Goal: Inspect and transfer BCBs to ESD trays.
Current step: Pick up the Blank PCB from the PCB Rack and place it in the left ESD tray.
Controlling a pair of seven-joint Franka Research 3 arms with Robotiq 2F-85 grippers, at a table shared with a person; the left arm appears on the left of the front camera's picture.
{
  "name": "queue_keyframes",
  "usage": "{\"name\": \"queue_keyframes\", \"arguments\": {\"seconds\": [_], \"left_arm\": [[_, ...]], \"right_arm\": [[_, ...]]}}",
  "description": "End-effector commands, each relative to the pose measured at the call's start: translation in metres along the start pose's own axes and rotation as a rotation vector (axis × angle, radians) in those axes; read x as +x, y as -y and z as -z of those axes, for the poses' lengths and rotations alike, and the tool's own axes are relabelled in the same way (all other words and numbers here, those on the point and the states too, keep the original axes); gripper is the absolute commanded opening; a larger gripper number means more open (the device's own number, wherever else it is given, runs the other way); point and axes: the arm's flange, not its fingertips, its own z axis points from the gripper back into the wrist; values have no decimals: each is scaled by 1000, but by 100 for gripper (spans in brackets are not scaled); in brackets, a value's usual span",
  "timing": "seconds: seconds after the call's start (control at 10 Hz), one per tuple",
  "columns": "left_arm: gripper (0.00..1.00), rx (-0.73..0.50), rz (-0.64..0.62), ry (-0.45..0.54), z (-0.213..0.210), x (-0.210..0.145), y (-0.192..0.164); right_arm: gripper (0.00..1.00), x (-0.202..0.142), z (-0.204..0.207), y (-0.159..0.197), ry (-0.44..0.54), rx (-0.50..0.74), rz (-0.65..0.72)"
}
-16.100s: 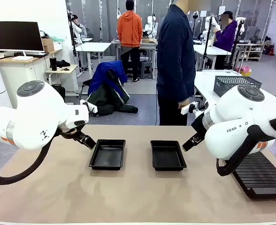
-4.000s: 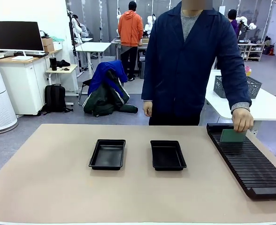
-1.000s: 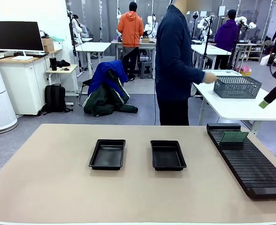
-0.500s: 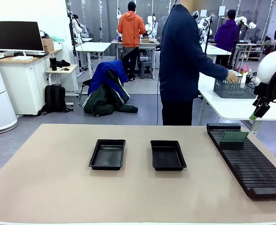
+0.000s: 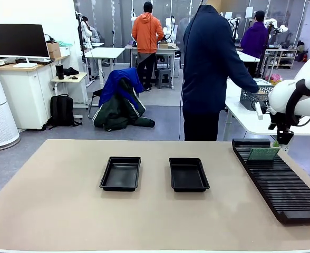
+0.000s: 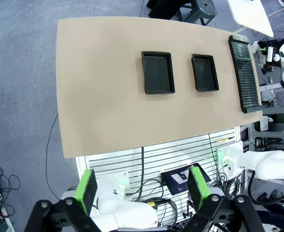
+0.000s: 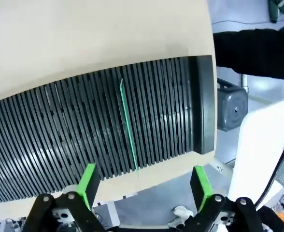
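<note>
So the right end effector (image 5: 278, 141) is hanging fingers-down over the far right end of the counter (image 5: 65, 200). Its jaws are standing wide apart, fully released, gripping nothing. Directly below it, a single green BCB (image 5: 263, 153) is standing on edge in a slot of the long black ribbed rack (image 5: 281, 184), near the rack's far end.

In the right wrist view that board is showing up as a thin green line running straight out ahead of the fingers. It's lining up roughly between the two green pads (image 7: 88, 183) but sitting apart from both, so nothing is touching it.

The two ESD trays (image 5: 121, 173) (image 5: 189, 174) are lying side by side in the middle of the counter, well off to the left of that end effector.

Meanwhile the left end effector (image 6: 143, 188) is hovering high above everything and looking down at a slant. It's released as well, fingers spread and holding nothing. Both trays are sitting far out ahead of it, with the rack further off to one side.

A person (image 5: 210, 68) in a dark blue jacket is standing at the far side, just beyond the right end effector. They're reaching out toward a grey mesh basket (image 5: 248, 97) behind it.
</note>
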Motion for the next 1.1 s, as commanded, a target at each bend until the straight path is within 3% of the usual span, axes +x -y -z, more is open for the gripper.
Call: {"name": "queue_keyframes", "arguments": {"seconds": [0.0, 0.4, 1.0], "left_arm": [[100, 1, -2, 2, 1, 1, 0], [100, 1, -2, 2, 1, 1, 0], [100, 1, -2, 2, 1, 1, 0]], "right_arm": [[100, -6, 15, 19, 16, 51, -72], [100, -13, 43, 30, 35, 151, -164], [100, -13, 71, 29, 52, 171, -158]]}}
